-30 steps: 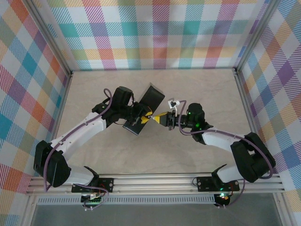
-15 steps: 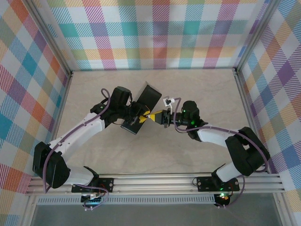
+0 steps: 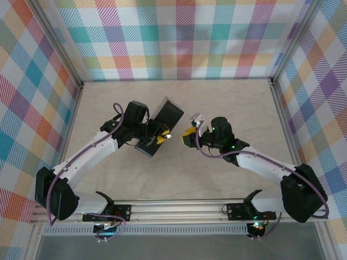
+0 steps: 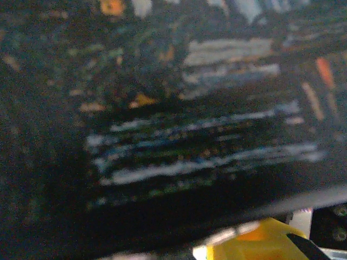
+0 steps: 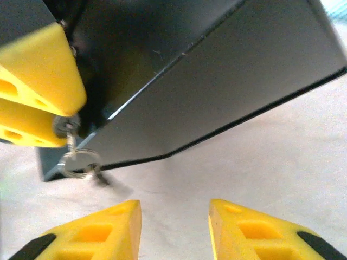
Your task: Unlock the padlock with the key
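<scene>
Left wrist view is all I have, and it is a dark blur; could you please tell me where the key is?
Observer: The key sticks out at the lower corner of the black box, its ring dangling, right beside the yellow fingers of the left hand, which grips the padlock.
Operator: Thank you. Is the right hand holding the key?
Observer: No. The right hand is open, with bare table between its fingers, short of the key.
Operator: How does that look from above?
Observer: In the top view the key glints in the gap between the two hands, on the side of the box that faces the right hand.
</scene>
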Robot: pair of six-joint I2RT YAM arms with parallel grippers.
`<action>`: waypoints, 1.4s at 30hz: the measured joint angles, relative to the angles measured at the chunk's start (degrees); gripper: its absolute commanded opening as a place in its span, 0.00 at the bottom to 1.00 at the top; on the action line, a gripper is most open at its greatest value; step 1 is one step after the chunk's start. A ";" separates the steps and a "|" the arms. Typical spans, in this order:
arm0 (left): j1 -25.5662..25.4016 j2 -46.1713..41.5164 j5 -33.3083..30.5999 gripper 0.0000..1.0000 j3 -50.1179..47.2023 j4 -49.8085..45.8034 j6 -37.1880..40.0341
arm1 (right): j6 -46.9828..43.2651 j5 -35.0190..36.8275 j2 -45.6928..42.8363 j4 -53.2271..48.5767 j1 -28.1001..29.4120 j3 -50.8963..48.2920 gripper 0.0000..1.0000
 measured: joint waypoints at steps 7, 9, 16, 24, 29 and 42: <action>0.00 3.32 0.39 0.00 4.26 -4.35 1.68 | -20.81 11.50 -0.68 10.56 7.72 -6.84 0.43; 0.00 4.22 0.39 0.00 5.55 -5.88 2.01 | -25.88 14.64 0.24 13.75 9.88 -7.26 0.43; 0.00 7.21 0.42 0.00 9.62 -10.27 2.69 | -37.75 22.38 4.13 23.80 14.88 -7.26 0.39; 0.00 8.13 0.39 0.00 10.84 -11.43 2.34 | -44.04 25.07 4.59 27.08 16.24 -7.26 0.36; 0.02 8.13 0.42 0.00 10.91 -11.41 1.49 | -45.97 25.53 4.66 27.30 16.72 -7.26 0.34; 0.00 8.15 0.68 0.00 10.95 -11.39 0.68 | -48.22 26.51 6.84 28.24 17.33 -7.26 0.30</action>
